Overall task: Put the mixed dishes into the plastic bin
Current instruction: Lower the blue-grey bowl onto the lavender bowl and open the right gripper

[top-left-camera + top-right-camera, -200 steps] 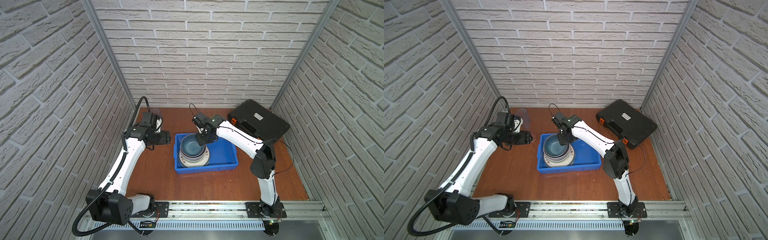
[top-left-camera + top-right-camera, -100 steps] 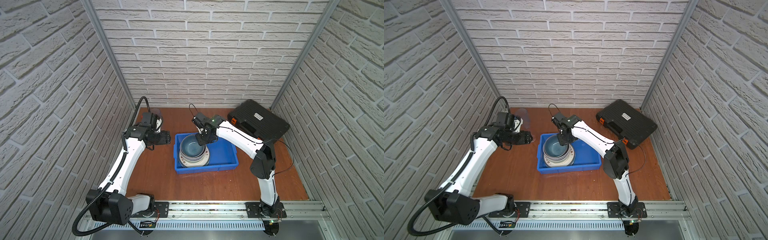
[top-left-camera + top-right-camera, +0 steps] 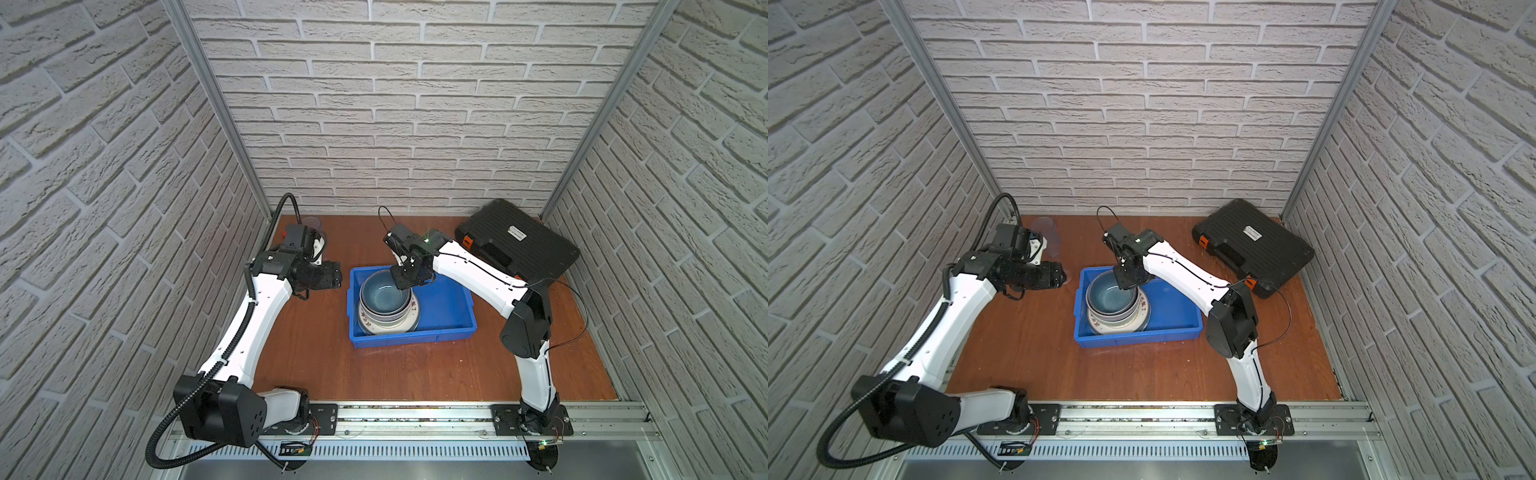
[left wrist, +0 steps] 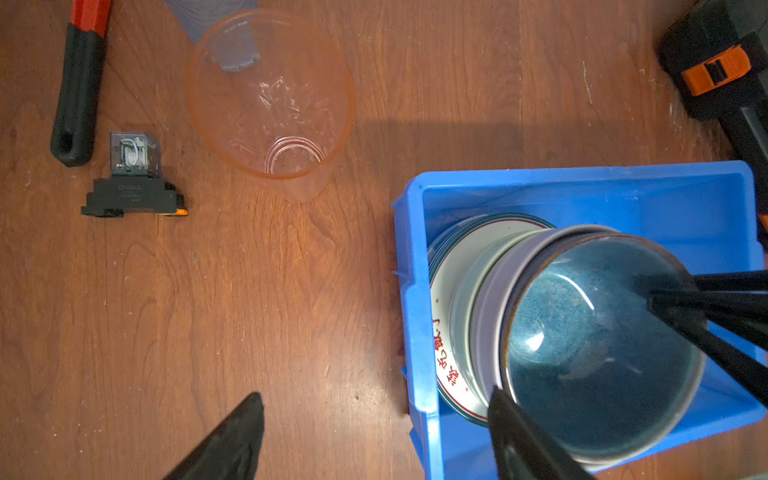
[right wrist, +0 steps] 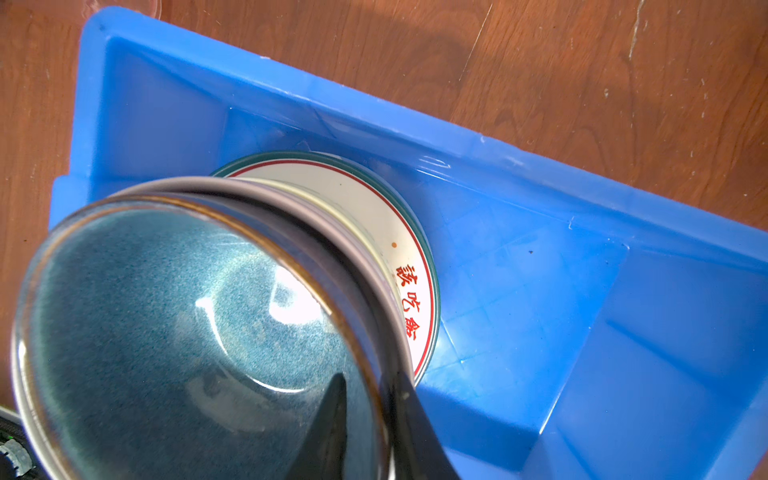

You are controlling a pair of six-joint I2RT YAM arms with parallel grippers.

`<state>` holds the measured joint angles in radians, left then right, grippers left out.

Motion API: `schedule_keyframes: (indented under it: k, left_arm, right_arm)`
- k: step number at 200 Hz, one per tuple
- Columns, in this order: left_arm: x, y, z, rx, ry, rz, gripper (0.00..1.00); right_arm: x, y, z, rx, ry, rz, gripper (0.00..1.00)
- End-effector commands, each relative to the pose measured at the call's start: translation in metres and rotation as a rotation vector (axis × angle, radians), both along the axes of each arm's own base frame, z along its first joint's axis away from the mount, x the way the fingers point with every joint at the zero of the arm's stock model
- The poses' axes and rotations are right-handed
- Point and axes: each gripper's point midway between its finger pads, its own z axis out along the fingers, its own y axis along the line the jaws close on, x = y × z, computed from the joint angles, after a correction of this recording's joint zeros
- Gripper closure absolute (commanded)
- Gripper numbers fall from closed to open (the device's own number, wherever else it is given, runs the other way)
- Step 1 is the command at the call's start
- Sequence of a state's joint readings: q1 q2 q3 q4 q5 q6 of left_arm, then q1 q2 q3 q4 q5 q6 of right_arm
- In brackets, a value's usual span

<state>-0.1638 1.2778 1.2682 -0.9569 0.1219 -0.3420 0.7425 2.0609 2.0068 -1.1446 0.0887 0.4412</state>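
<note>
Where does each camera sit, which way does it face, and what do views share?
Both top views: high at the front, looking down on the table; left arm and right arm show whole.
Left wrist: on its arm, looking down at clear tumbler and blue bin; open jaws' tips show.
Right wrist: close over the blue-grey bowl; its jaws straddle the rim.
Shared: all show bin and bowl.
</note>
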Motion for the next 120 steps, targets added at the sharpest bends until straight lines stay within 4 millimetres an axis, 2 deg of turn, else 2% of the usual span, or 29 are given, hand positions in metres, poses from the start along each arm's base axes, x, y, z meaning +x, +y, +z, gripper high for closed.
schedule_keyframes:
  k: [1,50,74,78,120]
  left_arm:
    - [0.006,-0.002,0.002,-0.011,-0.018,-0.005,0.16]
    - [0.006,-0.002,0.0,-0.01,-0.016,-0.002,0.16]
    - [0.007,-0.001,-0.002,-0.008,-0.013,0.001,0.16]
    - [0.007,-0.001,-0.001,-0.007,-0.014,0.004,0.16]
    - [0.011,0.005,0.002,0.019,-0.023,0.024,0.16]
  right_arm:
    - [-0.001,0.01,0.036,0.079,-0.069,0.007,0.76]
    - [-0.002,0.006,0.044,0.076,-0.086,0.009,0.74]
    - [-0.002,0.005,0.042,0.065,-0.088,0.013,0.7]
    - [-0.004,0.002,0.055,0.085,-0.11,0.014,0.69]
    - [-0.005,0.002,0.073,0.153,-0.168,0.011,0.55]
